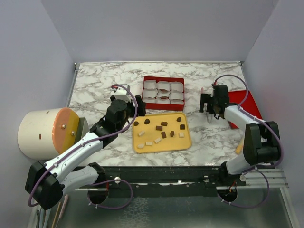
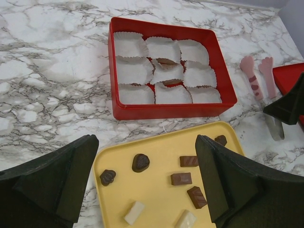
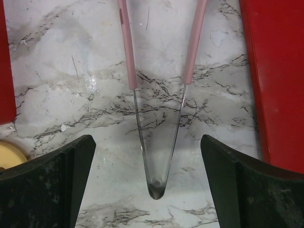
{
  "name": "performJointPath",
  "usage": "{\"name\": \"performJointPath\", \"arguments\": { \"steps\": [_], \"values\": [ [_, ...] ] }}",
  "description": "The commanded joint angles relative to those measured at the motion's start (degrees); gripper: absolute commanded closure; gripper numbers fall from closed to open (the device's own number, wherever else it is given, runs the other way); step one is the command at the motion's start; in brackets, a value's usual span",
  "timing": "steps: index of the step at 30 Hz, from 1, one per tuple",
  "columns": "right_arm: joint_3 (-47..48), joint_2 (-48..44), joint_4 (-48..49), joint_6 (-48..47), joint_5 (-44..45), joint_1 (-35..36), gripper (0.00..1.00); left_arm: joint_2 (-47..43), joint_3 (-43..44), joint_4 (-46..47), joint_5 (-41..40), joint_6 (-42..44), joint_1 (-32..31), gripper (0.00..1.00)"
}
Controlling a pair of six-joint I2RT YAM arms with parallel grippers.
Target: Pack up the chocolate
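Left claw (image 2: 145, 142) spread wide, holds nothing, hangs over the left end of the yellow tray (image 2: 156, 147). Right claw (image 3: 146, 142) also spread wide and empty, right of the tray. Its fingers (image 3: 52, 180) flank the tongs (image 3: 156, 166) lying on the counter (image 3: 71, 71), apart from them. Chocolate (image 2: 181, 178) lies loose on the tray; two brown pieces show among the paper cups (image 2: 130, 70) in the red box (image 2: 166, 111) just beyond the tray.
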Motion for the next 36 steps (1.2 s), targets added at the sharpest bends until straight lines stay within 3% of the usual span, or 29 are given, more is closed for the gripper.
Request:
{"name": "performJointPath", "arguments": {
  "steps": [1,24,36],
  "values": [
    [1.2,1.4,1.4,-0.6,-0.7,-0.2,0.00,-0.1,-1.0,1.2,0.4,0.2,-0.3,0.06],
    [2.2,6.0,3.3,-0.3,0.5,-0.3,0.01,0.6,-2.0,2.1,-0.3,0.3,-0.3,0.07],
    [4.3,10.7,4.3,0.4,3.3,-0.2,0.12,1.7,-2.3,2.4,-1.5,0.5,-0.4,0.07]
  ]
}}
